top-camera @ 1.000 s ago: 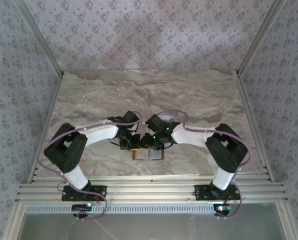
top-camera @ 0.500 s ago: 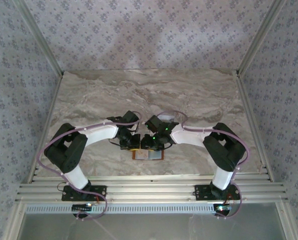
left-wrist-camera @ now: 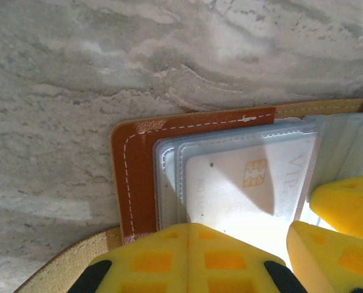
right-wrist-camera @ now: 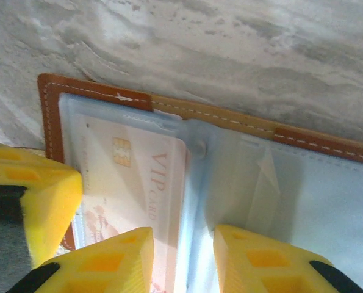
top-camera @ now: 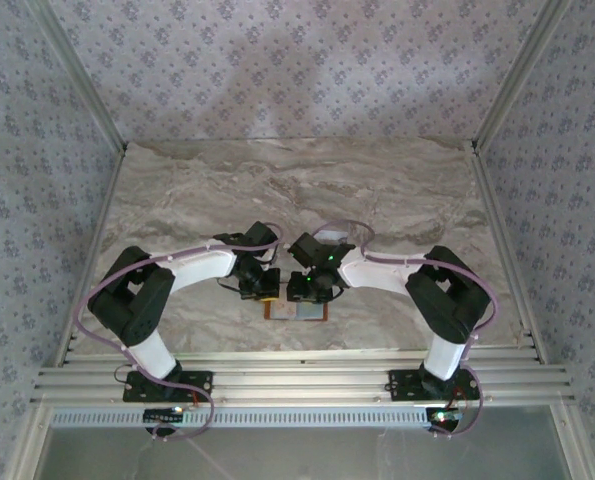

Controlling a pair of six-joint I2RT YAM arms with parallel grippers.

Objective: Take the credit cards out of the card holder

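Extraction in hand: card holder (top-camera: 297, 311) open on the tabletop (top-camera: 397, 200), left fingers (left-wrist-camera: 157, 262) clenched, pinning its left panel; right fingers (right-wrist-camera: 108, 259) parted astride the edge of the sleeved credit card (right-wrist-camera: 138, 177), which next needs pinching and drawing out.

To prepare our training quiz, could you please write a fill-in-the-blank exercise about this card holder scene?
The card holder lies ___ on the marble table.
The pale credit card bears a gold chip and the letters ___.
The left pincer has pads coloured ___.
Missing: open, VIP, yellow.
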